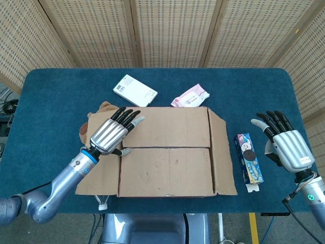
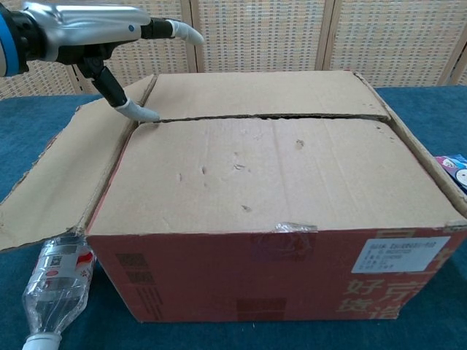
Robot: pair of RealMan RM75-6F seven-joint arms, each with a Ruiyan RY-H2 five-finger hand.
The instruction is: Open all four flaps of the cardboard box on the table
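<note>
The cardboard box (image 1: 166, 150) (image 2: 277, 197) stands at the table's middle. Its left side flap (image 1: 101, 165) (image 2: 66, 175) and right side flap (image 1: 222, 152) are folded outward. The far flap (image 1: 167, 127) (image 2: 263, 93) and near flap (image 1: 166, 172) (image 2: 277, 171) lie flat, meeting at a seam across the middle. My left hand (image 1: 112, 133) (image 2: 87, 36) hovers over the box's left edge with fingers spread, and its thumb tip (image 2: 141, 112) touches the seam's left end. My right hand (image 1: 284, 143) is open with fingers apart, right of the box above the table.
A blue cookie pack (image 1: 249, 161) lies between the box and my right hand. A white box (image 1: 134, 90) and a pink packet (image 1: 190, 96) lie behind the box. A plastic bottle (image 2: 55, 288) lies under the left flap. A brown object (image 1: 96, 114) peeks out beside my left hand.
</note>
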